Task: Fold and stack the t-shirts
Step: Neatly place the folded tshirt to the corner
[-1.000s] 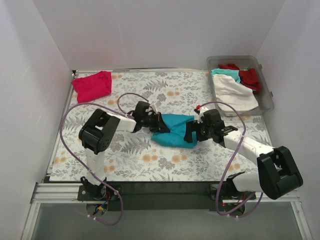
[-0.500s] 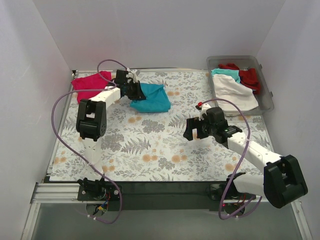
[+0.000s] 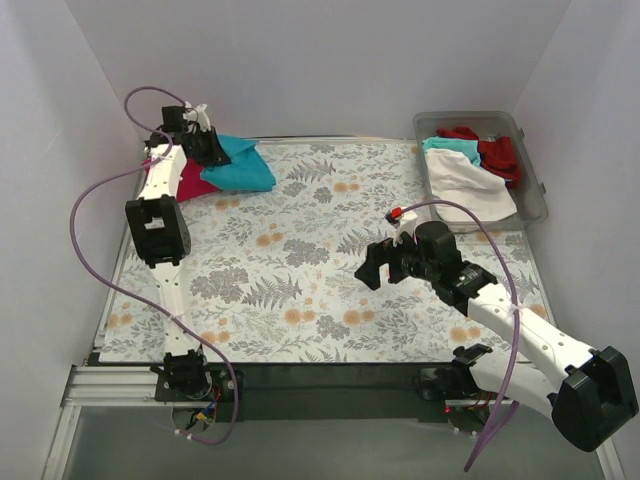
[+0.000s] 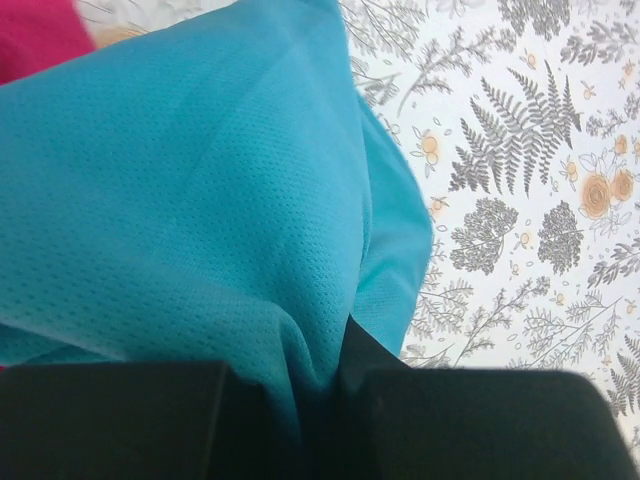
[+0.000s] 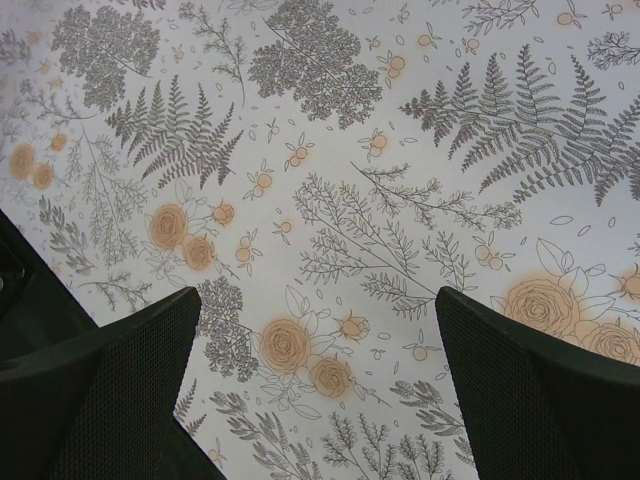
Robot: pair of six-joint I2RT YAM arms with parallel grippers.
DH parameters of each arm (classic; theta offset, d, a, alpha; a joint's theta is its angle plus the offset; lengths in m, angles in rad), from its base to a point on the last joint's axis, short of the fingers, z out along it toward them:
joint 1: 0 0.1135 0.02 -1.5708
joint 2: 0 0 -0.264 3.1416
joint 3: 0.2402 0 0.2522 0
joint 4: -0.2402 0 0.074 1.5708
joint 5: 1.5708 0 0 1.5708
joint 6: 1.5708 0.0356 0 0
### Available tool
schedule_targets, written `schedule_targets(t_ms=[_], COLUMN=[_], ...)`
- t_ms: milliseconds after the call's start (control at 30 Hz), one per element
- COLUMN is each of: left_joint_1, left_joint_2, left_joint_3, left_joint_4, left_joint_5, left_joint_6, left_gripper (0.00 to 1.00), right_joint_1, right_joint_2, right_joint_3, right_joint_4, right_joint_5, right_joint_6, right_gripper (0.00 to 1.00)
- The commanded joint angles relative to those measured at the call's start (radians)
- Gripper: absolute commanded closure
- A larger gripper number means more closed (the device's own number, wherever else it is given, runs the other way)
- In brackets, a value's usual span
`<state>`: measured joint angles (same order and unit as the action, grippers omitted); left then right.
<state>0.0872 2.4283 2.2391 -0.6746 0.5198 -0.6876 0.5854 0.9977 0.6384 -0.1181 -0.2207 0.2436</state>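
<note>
Gripping the teal t-shirt (image 4: 200, 200) at the far-left corner; right jaws apart over bare print.
Left jaws are clamped on a bunched edge of the tee, with cloth pinched between the black fingers (image 4: 110, 420). The fabric is a fine pinhole knit in plain turquoise, gathered into soft folds as a compact bundle. It overlaps the magenta-pink t-shirt (image 3: 178, 182), which lies folded at the far-left corner of the floral bench (image 3: 300, 300); cannot tell if the teal bundle rests on it. Right jaws stand wide apart and hold nothing, low over the bench right of centre. A clear bin (image 3: 535, 200) at the far right holds a crumpled white tee (image 3: 465, 180), a second teal tee (image 3: 448, 145) and a red tee (image 3: 500, 155).
</note>
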Motion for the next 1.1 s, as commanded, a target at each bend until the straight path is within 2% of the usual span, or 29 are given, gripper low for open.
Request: schedule_targets(t_ms=[0,300,500,667,933,1067], left_joint_1=[0.022,0.178,0.269,0.334,0.375,0.375], left_joint_2=[-0.054,-0.113,-0.124,-0.124,-0.06,-0.043], left_joint_3=[0.048,0.011,0.025,-0.024,-0.052,-0.058], left_joint_4=[-0.099,-0.108,-0.043,0.032,0.13,0.182], left_joint_5=[0.026,0.077,0.118,0.134,0.177,0.105], left_joint_6=[0.043,0.042,0.008,-0.02,-0.075,-0.086], left_gripper=[1.0,1.0,1.0,1.0,1.0,1.0], right_joint_1=[0.008,0.057,0.093,0.109,0.126,0.14], right_joint_2=[-0.018,0.005,0.015,0.027,0.055,0.059], right_joint_3=[-0.016,-0.019,-0.014,-0.014,-0.009,-0.009], right_joint_4=[0.003,0.018,0.028,0.028,0.034,0.034], right_joint_5=[-0.017,-0.057,-0.039,-0.016,0.0,0.014], right_joint_6=[0.003,-0.006,-0.004,-0.003,-0.004,-0.006], right_gripper=[0.08,0.08,0.08,0.08,0.08,0.09])
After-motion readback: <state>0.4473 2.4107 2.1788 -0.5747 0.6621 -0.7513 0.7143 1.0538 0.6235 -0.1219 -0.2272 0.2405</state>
